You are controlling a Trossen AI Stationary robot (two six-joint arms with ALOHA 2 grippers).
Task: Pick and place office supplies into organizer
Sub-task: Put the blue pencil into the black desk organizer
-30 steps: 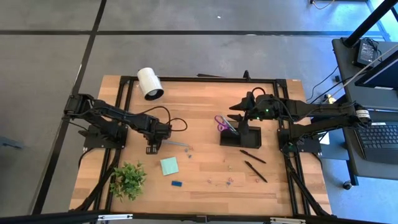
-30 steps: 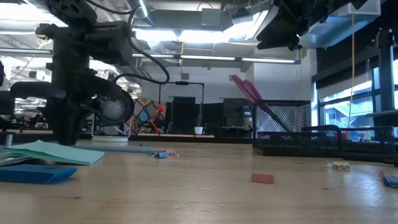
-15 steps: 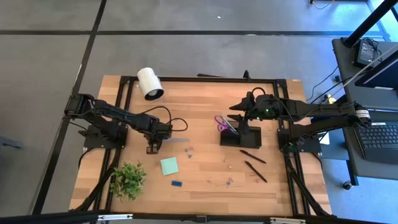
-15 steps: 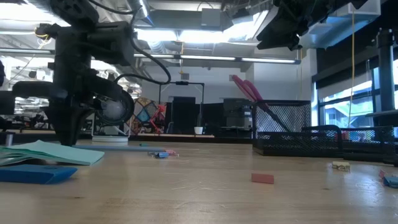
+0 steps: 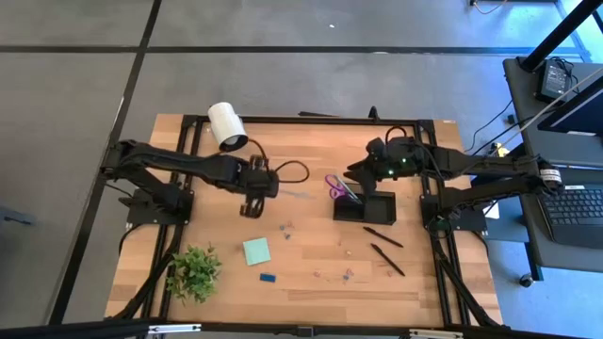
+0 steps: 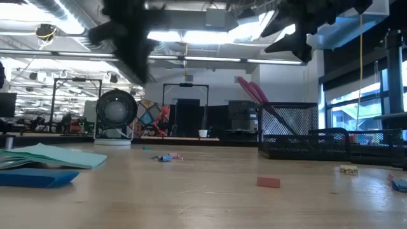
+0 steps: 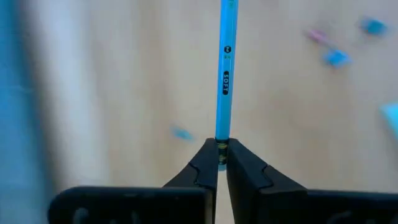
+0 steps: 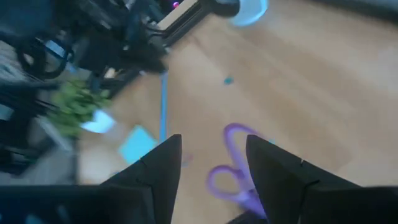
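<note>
The left gripper (image 7: 221, 163) is clamped on one end of a pen (image 7: 224, 68), held above the bench (image 5: 311, 169). The right gripper (image 8: 211, 168) hangs with fingers apart over the organizer (image 5: 364, 205), where scissors (image 5: 336, 185) stand.

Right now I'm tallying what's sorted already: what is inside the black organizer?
Purple-handled scissors stand in the organizer, handles sticking out. Its low tray looks empty; the taller compartment's bottom is hidden.
</note>
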